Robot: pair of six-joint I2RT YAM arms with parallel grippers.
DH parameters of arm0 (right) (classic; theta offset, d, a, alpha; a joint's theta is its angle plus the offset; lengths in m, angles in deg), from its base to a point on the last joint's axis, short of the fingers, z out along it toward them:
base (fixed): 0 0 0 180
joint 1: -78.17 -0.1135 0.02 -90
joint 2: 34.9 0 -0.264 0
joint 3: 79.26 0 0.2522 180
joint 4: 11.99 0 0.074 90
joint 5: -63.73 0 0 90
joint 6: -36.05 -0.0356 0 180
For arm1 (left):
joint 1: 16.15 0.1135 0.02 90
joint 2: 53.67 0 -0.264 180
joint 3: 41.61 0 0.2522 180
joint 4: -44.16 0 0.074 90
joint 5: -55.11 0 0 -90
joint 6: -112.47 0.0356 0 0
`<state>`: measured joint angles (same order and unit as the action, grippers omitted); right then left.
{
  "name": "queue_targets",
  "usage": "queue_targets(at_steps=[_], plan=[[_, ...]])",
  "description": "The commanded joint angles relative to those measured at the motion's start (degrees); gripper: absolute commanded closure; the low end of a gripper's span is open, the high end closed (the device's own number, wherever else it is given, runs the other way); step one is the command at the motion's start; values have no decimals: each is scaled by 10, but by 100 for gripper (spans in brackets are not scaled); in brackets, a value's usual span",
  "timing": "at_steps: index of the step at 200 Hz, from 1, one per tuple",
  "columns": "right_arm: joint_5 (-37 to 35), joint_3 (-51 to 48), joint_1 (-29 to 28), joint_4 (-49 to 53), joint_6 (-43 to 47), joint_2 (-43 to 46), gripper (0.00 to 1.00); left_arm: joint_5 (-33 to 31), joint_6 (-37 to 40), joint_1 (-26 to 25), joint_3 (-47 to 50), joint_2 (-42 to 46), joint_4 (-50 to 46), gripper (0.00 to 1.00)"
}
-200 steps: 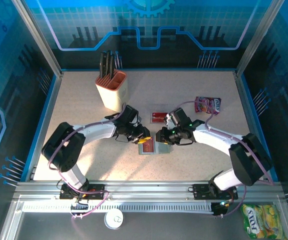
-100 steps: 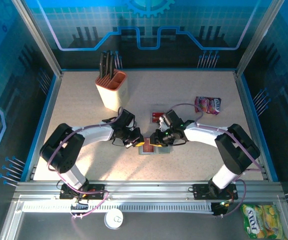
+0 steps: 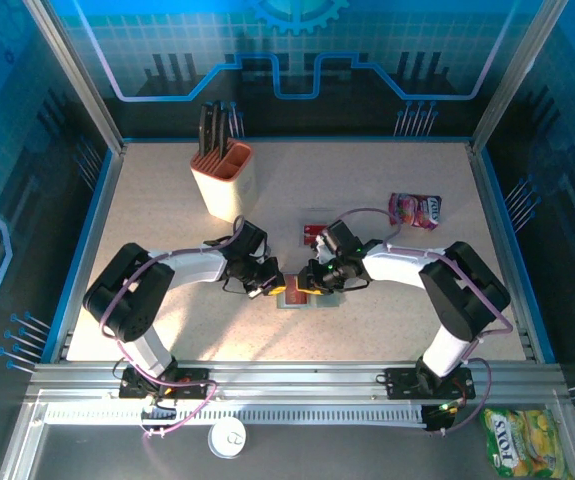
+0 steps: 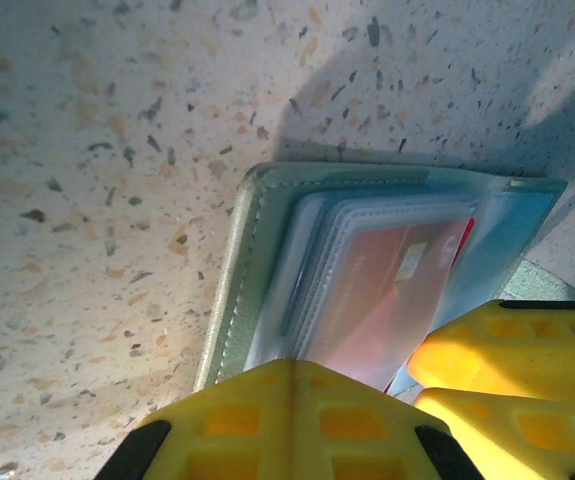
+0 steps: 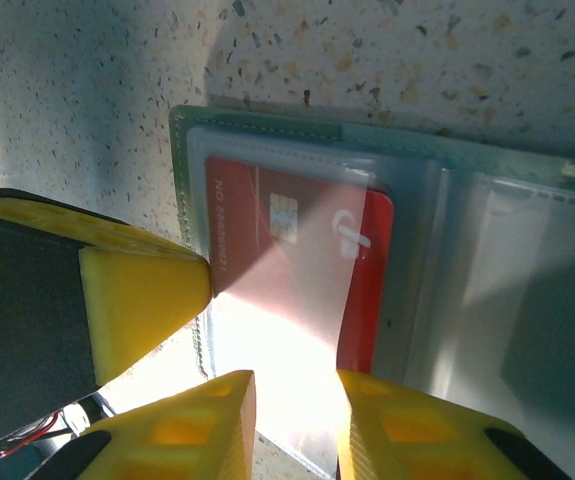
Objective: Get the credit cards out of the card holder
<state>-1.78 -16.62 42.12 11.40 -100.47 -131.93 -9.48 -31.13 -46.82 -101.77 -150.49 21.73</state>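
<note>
Pinning holder (image 4: pixel 229 300) to tabletop (image 4: pixel 87 150) w/ L fingers (image 4: pixel 287 420) pressed together; R fingers (image 5: pixel 407 420) slightly spread, straddling red card (image 5: pixel 267 230), prob. prepping pull-out.

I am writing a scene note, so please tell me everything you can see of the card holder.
The card holder is a soft grey-green wallet with a stitched border, lying open and flat on the speckled table. Inside are clear plastic sleeves; one holds a red card with a chip. The shut left gripper meets its edge, and the right gripper has its fingers on either side of a sleeve's edge.
</note>
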Motion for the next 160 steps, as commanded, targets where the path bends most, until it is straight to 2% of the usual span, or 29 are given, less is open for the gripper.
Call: queue_targets(at_steps=[1,52,160], plan=[[6,12,-4,-4,4,-15,72,2,13,5,14,-16,-8,97],[7,12,-3,-8,6,-29,73,-1,17,8,14,-14,-15,97],[-65,12,-3,64,35,12,73,-1,22,10,7,-13,-23,97]])
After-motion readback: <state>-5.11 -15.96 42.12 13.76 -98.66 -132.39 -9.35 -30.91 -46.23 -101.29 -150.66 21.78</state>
